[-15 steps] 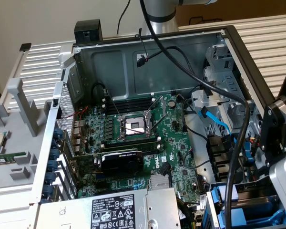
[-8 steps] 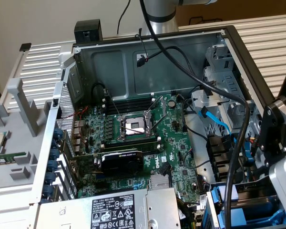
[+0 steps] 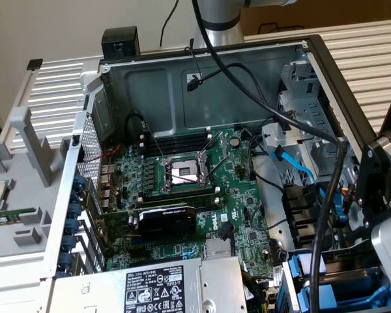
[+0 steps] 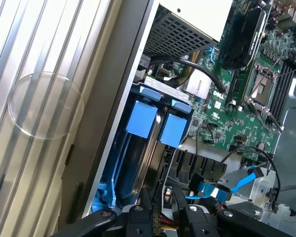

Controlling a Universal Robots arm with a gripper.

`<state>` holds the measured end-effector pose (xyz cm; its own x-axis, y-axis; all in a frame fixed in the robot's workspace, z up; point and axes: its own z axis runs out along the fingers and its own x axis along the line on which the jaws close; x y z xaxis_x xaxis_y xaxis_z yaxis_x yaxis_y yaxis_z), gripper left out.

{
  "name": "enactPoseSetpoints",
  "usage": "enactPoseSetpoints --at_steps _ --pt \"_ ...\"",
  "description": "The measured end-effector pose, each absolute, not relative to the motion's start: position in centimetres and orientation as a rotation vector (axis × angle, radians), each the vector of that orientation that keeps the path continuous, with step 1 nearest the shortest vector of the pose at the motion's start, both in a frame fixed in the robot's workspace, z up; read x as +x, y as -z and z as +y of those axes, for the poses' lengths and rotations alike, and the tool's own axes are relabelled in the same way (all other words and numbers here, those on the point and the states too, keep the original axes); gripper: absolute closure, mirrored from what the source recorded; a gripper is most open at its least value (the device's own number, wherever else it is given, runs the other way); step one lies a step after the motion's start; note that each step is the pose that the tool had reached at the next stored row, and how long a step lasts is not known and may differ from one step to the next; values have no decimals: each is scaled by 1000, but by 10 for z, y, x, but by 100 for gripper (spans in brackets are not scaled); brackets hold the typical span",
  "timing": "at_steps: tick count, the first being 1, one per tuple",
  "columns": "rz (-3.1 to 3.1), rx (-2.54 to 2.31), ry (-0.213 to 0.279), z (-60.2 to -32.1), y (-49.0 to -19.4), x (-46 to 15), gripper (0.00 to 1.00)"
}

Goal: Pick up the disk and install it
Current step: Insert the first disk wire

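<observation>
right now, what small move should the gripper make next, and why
Probably a slow, straight advance toward the blue tabs. The gripper hangs in line with them, with the case wall close on one side and a blue cable on the other, so drifting sideways would likely snag something.

Tool [image 3: 376,186] at open case [image 3: 202,72] rim, apparently above blue trays [image 3: 352,293].
</observation>
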<state>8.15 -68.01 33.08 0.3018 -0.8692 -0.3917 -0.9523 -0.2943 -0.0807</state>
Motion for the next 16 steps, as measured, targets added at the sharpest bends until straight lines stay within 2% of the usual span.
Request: enactPoseSetpoints --at_steps 16 --pt "1647 -2271 -406 -683 -330 82 69"
